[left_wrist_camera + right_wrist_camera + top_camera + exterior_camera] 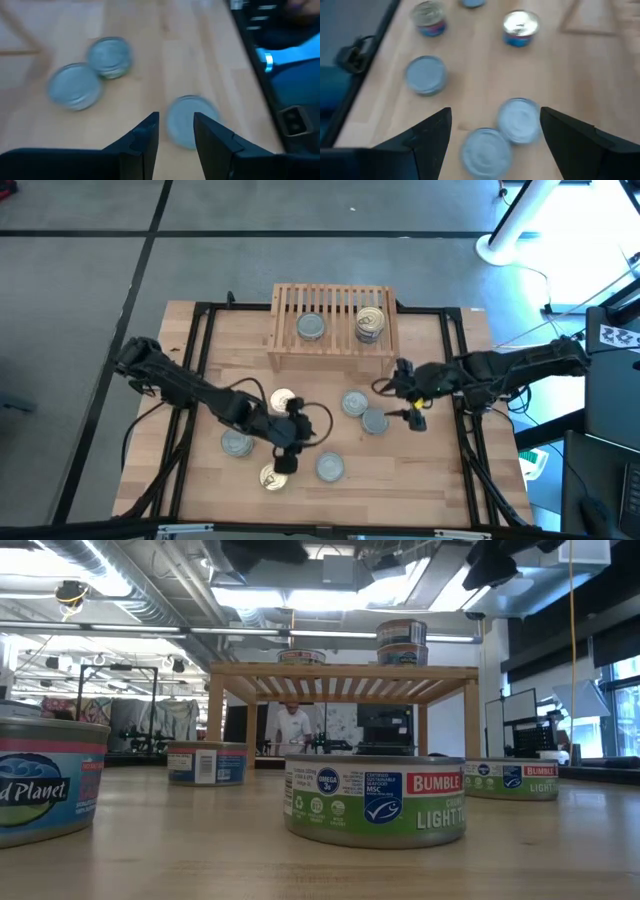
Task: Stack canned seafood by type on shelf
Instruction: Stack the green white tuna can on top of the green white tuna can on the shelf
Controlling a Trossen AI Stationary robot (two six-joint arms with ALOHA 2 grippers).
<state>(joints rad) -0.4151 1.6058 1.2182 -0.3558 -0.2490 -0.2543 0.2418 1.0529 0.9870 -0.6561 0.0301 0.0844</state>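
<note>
The shelf (pixel 333 330) stands at the far edge of the wooden table (pixel 440 480), pressed up near the black frame rail. On its slatted top sit a single silver-topped tin (pixel 311 326) toward the left and a two-high stack with a gold top (pixel 370 323) toward the right; bare slats remain between them and at both ends. From the low view the stack (pixel 402 642) rises clearly above the single tin (pixel 301 657), and the space under the shelf is open. Six tins lie loose on the table. Two silver ones, a tin (pixel 354 403) and its neighbour (pixel 375 421), nearly touch just right of centre, directly beside the right gripper (pixel 415 408), whose fingers are spread wide in its wrist view, with both tins showing between them. The left gripper (pixel 287 448) hovers near the front middle of the table with its fingers drawn narrow and nothing held; around it sit a gold-topped tin (pixel 283 399) behind, another gold-topped tin (pixel 272 477) close to the front edge, a silver tin (pixel 237 443) to its left and a silver tin (pixel 330 468) to its right. The right front corner of the table and the strip just before the shelf are bare wood.
</note>
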